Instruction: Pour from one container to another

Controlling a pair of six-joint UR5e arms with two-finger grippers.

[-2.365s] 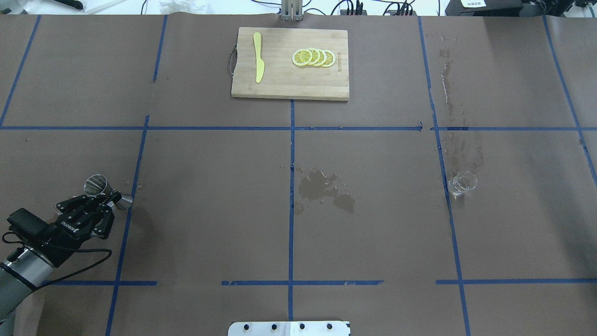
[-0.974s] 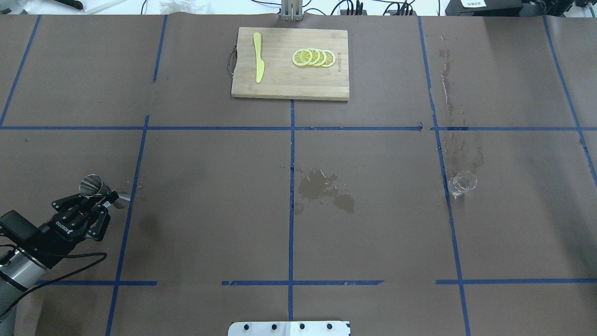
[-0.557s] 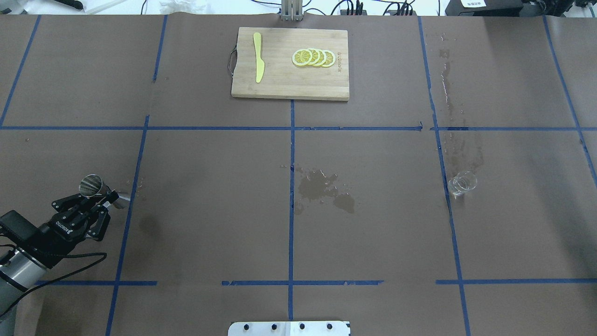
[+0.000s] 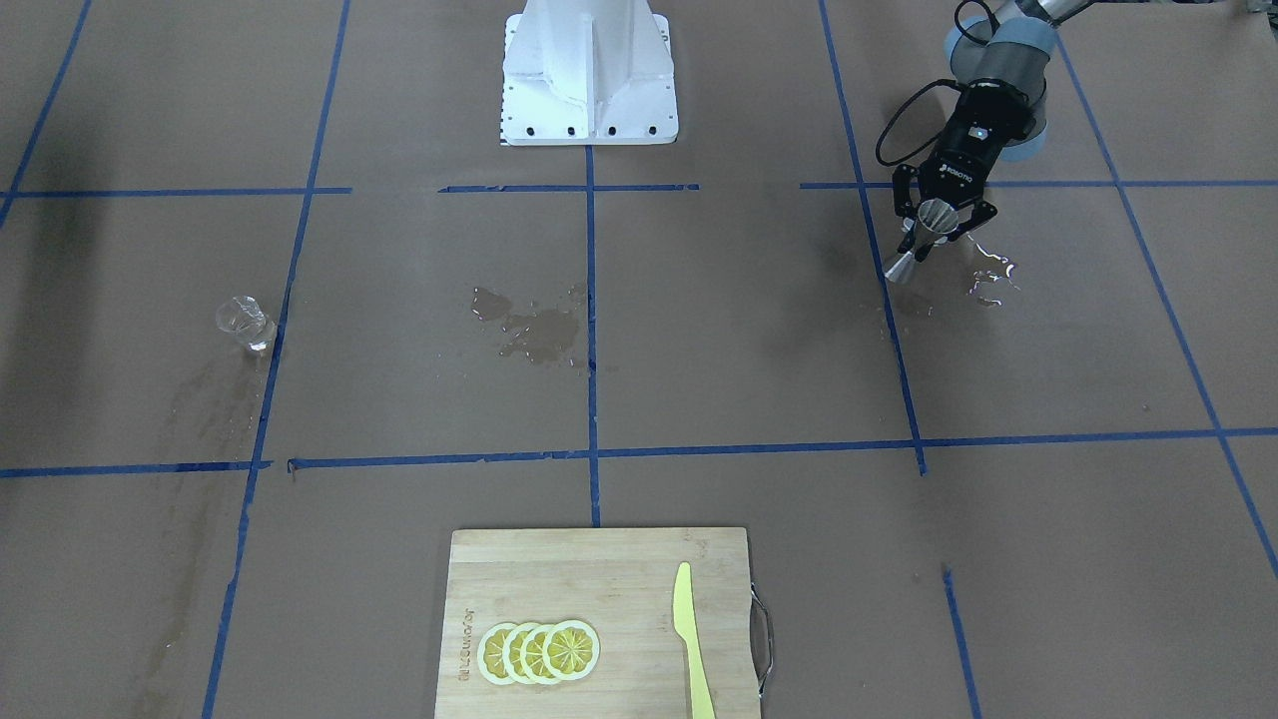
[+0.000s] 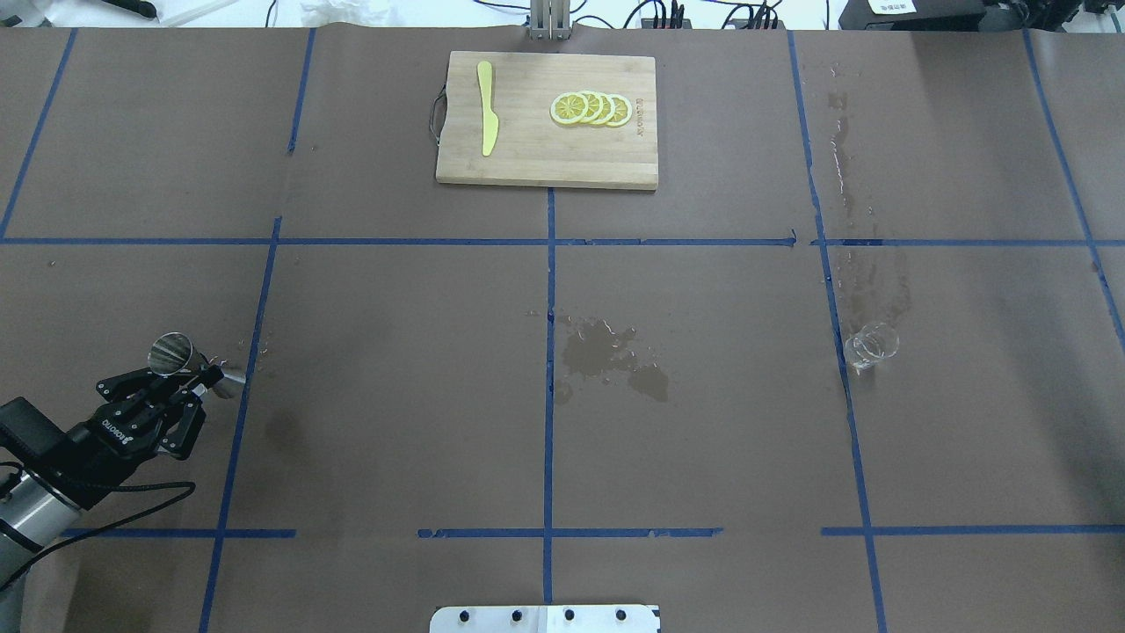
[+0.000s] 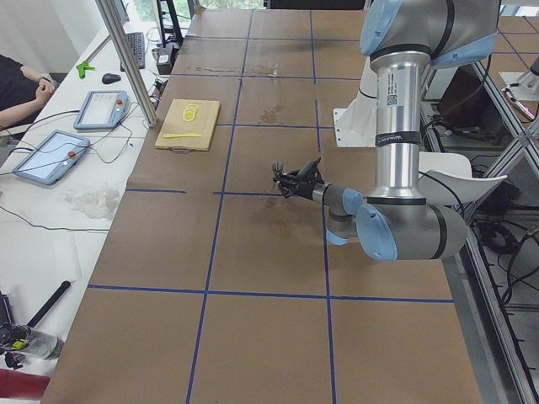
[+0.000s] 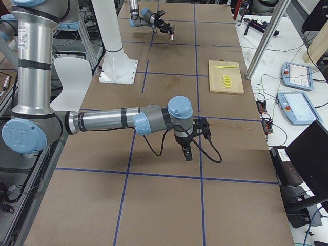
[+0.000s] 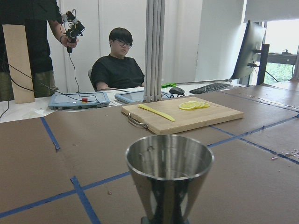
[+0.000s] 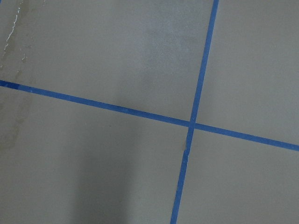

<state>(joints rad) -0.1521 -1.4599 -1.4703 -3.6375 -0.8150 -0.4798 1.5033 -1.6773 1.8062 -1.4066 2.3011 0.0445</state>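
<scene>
The left gripper (image 5: 202, 380) has its fingers clamped on the waist of the steel jigger (image 5: 173, 351), which is upright, out at 9 o'clock from the wet patch (image 5: 615, 356). The glass cup (image 5: 870, 345) stands on the surface far off at 3 o'clock, beside a blue tape line (image 5: 833, 290). The right gripper (image 7: 186, 152) points down; its fingers are apart.

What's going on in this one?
The left gripper is shut on the steel jigger, far out on the robot's left. The glass cup stands by itself far to the right, nothing holding it. The right gripper hangs over bare paper, away from the cup. Wet patches mark the paper; nothing is being poured right now.
</scene>
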